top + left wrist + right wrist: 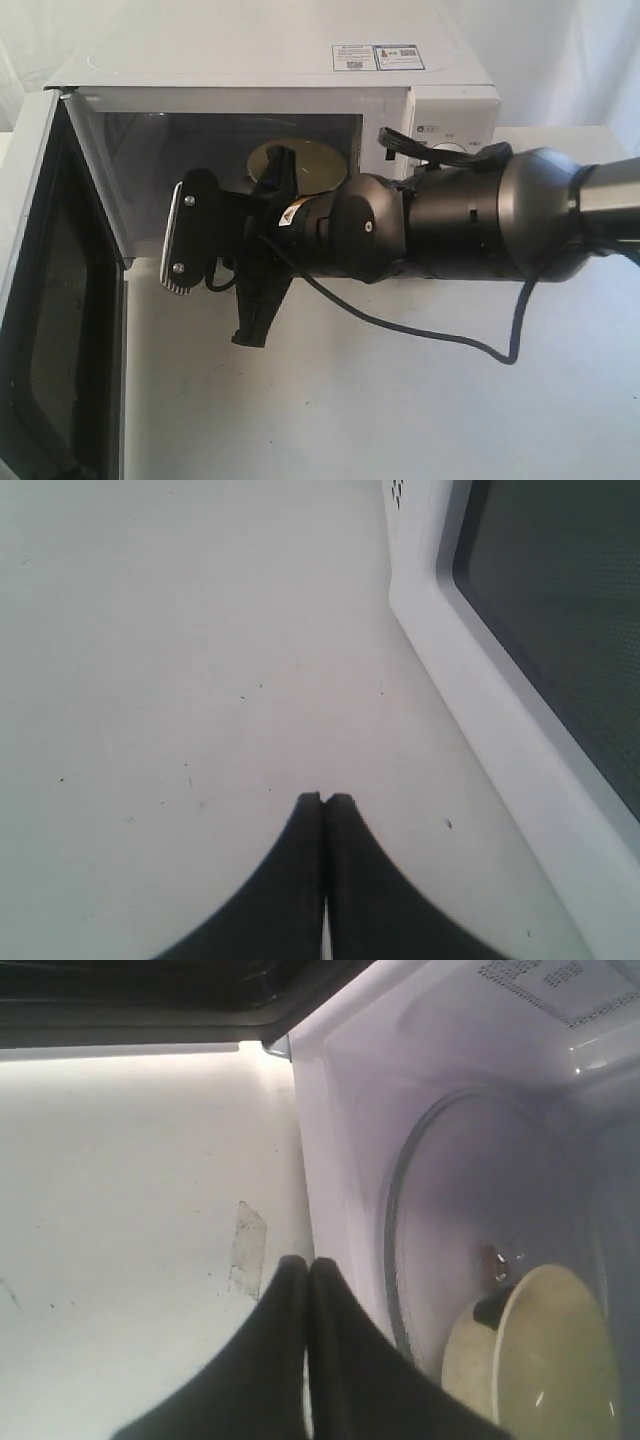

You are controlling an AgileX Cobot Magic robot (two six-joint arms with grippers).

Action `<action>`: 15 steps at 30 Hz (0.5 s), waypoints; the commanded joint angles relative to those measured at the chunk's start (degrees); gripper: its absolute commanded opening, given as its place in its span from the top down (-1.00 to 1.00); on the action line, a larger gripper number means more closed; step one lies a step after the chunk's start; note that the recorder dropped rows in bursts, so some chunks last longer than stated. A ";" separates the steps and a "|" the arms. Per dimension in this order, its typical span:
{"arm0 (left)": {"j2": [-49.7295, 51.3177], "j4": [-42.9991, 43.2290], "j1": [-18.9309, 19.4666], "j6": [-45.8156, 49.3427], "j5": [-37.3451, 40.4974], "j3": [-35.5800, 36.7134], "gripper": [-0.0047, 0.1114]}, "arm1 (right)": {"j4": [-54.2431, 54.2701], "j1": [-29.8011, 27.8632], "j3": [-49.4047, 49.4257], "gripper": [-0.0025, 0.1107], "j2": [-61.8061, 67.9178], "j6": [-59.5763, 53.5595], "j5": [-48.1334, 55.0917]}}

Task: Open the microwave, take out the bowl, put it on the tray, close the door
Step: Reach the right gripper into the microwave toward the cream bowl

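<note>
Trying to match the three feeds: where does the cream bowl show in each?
Exterior: small glossy cream-beige bowl inside the boxy white microwave cavity, partly behind the right arm.
Left wrist: not in it.
Right wrist: bowl on the glass turntable, beyond the shut right pincer.
Shared landmark: the open white door with dark window, in all three.

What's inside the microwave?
A cream bowl sits on the round glass plate inside the microwave, whose door is open. The right arm in front covers part of the bowl and the floor around it, so anything there is hidden.
</note>
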 commanded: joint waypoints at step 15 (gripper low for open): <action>-0.27 -0.25 -0.11 -0.41 0.20 0.24 0.92 | -31.90 0.24 -2.03 0.96 -8.69 13.77 14.75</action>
